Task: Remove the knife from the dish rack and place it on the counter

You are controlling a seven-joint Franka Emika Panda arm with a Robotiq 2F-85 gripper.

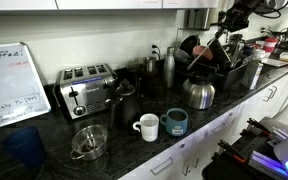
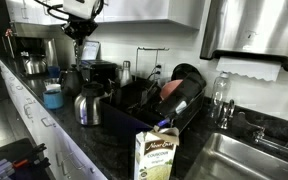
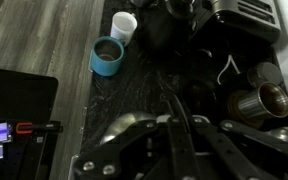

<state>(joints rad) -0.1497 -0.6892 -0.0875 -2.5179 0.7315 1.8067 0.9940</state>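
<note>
High over the counter [image 1: 134,150], towards its dish rack [image 1: 239,75] end, the gripper [image 3: 174,122] is pinched on a thin pale blade, apparently the knife [image 3: 170,98]; lifting it out looks done; lowering it onto bare counter and letting go remain.

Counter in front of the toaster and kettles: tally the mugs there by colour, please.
White mug: 1
Blue mug: 1
Total: 2
</note>
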